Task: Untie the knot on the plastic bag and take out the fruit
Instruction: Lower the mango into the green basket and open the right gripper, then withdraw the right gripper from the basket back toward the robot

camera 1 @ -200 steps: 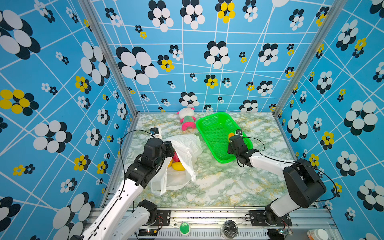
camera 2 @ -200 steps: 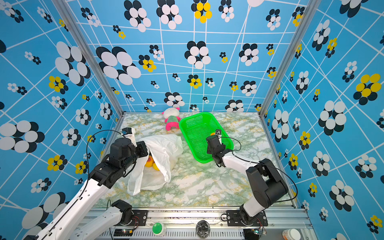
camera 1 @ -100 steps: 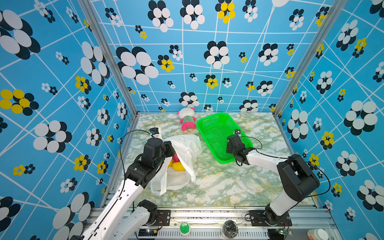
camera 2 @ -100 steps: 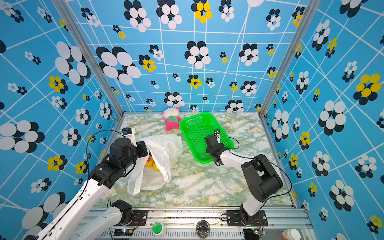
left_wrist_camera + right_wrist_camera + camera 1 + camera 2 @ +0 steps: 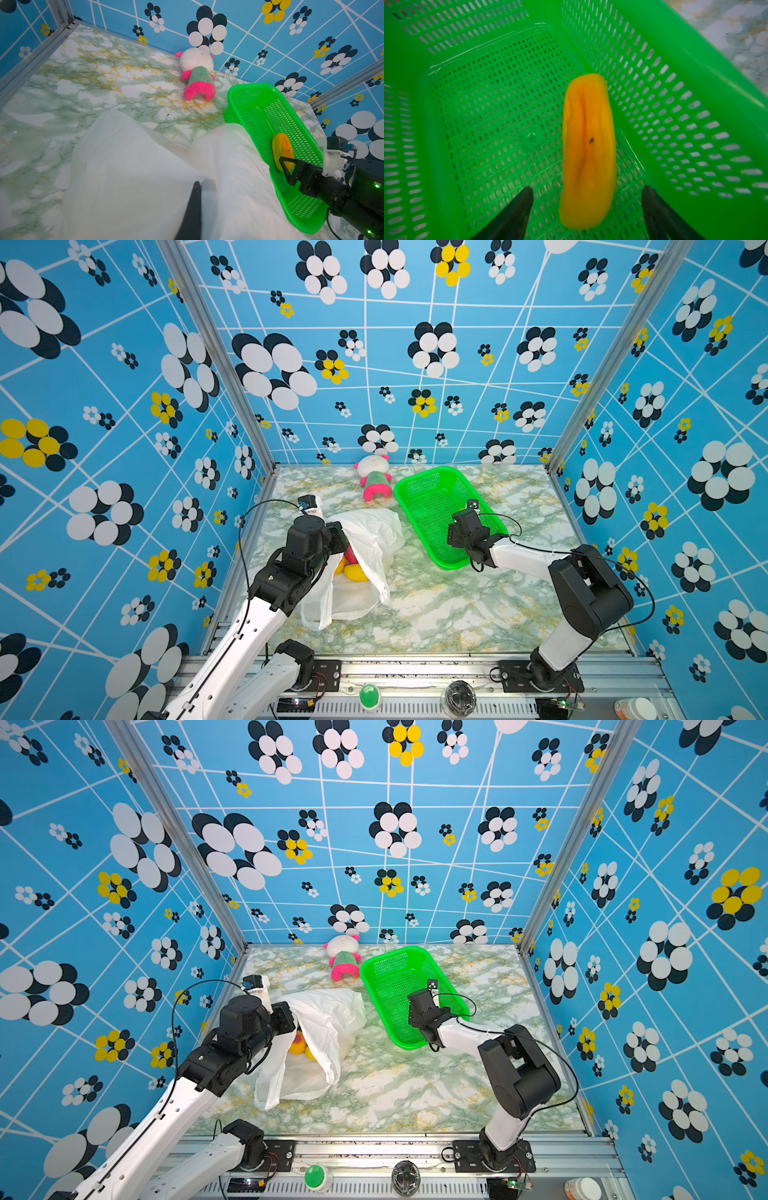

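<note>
The right tool [image 5: 587, 188] reaches low into the green basket [image 5: 695, 72] with its fingers spread wide and gripping nothing. The orange-yellow fruit [image 5: 588, 149] lies loose on the mesh floor just ahead, between the tips; a second ago those fingers stood narrower around it. The left tool [image 5: 201, 184] stays pinched shut on the plastic bag [image 5: 370, 539], holding its edge up off the surface [image 5: 457, 605], with a yellow fruit [image 5: 355, 572] showing in the open mouth just below. Beyond both tools lies a plush doll [image 5: 373, 479].
</note>
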You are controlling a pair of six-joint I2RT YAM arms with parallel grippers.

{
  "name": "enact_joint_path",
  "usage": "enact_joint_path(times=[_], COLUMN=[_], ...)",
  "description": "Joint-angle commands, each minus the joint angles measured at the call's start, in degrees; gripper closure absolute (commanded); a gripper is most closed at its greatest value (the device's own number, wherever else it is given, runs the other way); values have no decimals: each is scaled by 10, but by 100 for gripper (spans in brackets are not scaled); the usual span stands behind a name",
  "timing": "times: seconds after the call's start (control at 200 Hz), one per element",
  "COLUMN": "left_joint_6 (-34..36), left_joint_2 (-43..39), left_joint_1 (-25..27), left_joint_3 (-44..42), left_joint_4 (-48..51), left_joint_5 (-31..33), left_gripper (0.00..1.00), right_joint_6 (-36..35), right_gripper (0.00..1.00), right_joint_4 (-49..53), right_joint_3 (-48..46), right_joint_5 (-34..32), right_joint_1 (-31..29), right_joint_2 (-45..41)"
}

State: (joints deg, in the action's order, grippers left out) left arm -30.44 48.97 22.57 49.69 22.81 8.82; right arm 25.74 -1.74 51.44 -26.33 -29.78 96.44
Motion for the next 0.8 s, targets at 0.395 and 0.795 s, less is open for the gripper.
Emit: enact_joint_path(times=[0.395, 0.795], left_joint_6=[1, 1], left_joint_2=[-1, -2], left_joint_1=[-8, -9], left_joint_3=[17, 17], left_joint_4=[17, 17], left_joint_5=[2, 4], left_gripper=[100, 100], right_joint_6=[174, 56], right_gripper=[1, 1], right_joint_4=[26, -93], right_joint_3=[-106, -156], right_joint_5=[2, 289], right_joint_1=[4, -1], right_joint_2=[-300, -427])
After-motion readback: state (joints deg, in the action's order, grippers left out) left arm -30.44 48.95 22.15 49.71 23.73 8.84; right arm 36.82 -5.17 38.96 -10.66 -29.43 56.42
